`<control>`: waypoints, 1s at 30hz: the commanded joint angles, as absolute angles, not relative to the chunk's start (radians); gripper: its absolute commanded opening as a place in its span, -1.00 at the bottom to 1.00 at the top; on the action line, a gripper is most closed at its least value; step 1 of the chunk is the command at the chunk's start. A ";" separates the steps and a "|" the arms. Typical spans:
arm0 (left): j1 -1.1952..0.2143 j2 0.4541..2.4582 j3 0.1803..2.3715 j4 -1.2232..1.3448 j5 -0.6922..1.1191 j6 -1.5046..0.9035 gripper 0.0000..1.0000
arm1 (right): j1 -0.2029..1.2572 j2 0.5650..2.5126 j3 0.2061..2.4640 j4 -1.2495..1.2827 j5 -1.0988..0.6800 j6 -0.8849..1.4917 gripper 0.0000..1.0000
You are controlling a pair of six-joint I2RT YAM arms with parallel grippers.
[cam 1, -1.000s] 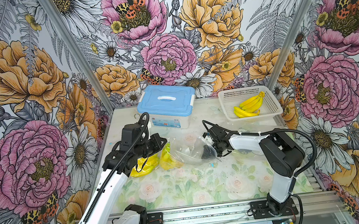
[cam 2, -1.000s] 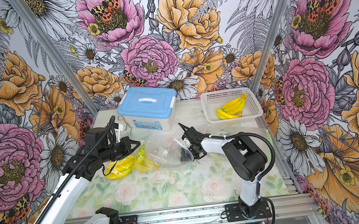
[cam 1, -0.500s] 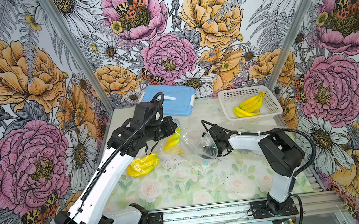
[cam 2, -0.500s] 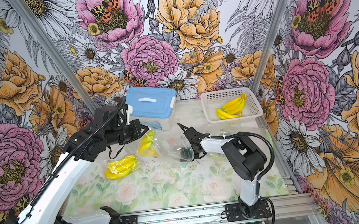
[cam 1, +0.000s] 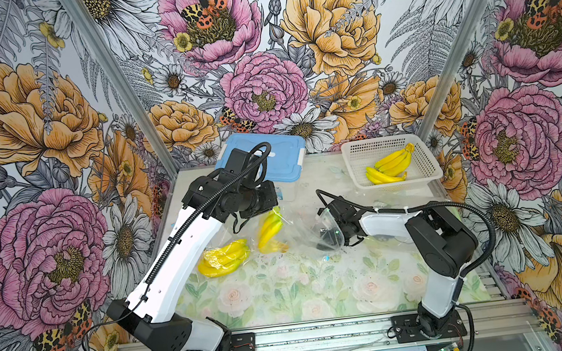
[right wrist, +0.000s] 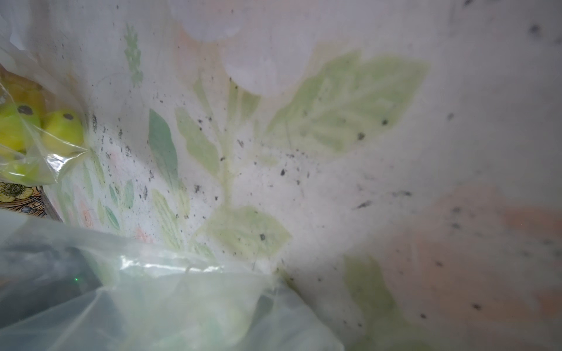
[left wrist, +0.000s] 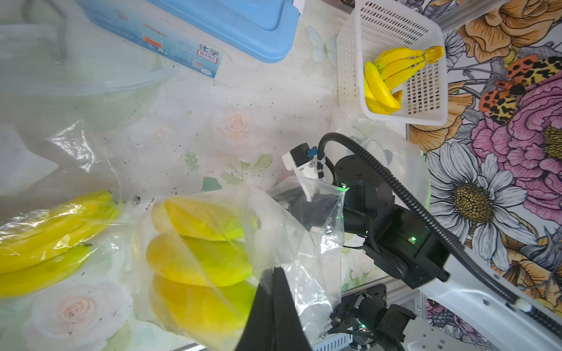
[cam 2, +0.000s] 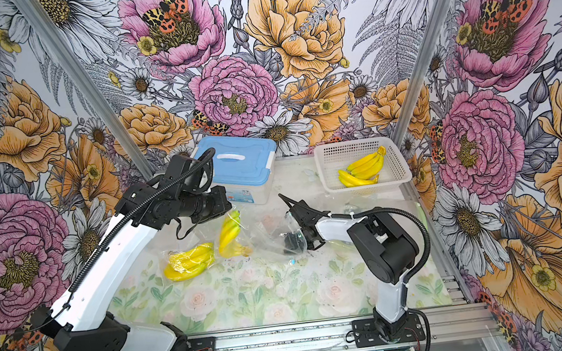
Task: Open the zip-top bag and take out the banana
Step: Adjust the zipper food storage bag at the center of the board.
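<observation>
Left end effector (left wrist: 274,275) had its fingers pressed together, pinching a fold of the zip-top bag (left wrist: 292,243). Clear film wrapped around the finger tips in the left wrist view. In both top views the left arm reached in from the near left, with that end effector (cam 1: 272,208) raised over mid-counter, just in front of the blue-lidded box (cam 1: 285,161).

Banana bunch (cam 1: 269,229) was inside the zip-top bag (cam 1: 299,228), hanging stem end up right below the left end effector. Its lower end was at or just above the counter (cam 1: 284,290); could not tell if it touched. Bunch (left wrist: 197,252) was fully enclosed by film in the left wrist view, three fingers of fruit visible.

Right end effector (cam 1: 327,233) sat low on the counter, right of the banana bunch, at the other end of the bag and covered by its plastic. Fingers were closed down on the film there. Fingers themselves did not show in the right wrist view, only crumpled plastic near the lens and the banana tips (right wrist: 60,130) off to one side. The bag sagged between the two end effectors.

A second bunch (cam 1: 224,260), wrapped in its own clear plastic, lay flat on the counter just left of the hanging one, apart from both end effectors. White basket (cam 1: 354,161) stood at the far right with a third bunch (cam 1: 391,168) in it. Dark specks were scattered on the counter around the bag.
</observation>
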State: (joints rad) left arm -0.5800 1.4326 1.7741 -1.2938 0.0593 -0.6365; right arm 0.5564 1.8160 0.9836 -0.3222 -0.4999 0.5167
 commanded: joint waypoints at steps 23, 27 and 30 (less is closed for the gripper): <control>-0.606 1.482 1.842 -1.380 0.080 -0.572 -1.00 | 0.549 1.744 0.945 -0.221 -0.475 0.577 -0.79; -0.654 1.473 1.942 -1.325 0.099 -0.642 -1.00 | 0.547 1.729 0.951 -0.222 -0.471 0.582 -0.79; -0.649 1.489 2.034 -1.362 0.140 -0.658 -1.00 | 0.546 1.730 0.960 -0.224 -0.487 0.588 -0.79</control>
State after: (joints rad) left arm -0.6346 1.4952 1.9232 -1.3777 0.1310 -0.6323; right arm 0.5549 1.7630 0.9501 -0.2478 -0.4911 0.5739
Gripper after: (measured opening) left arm 0.044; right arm 0.106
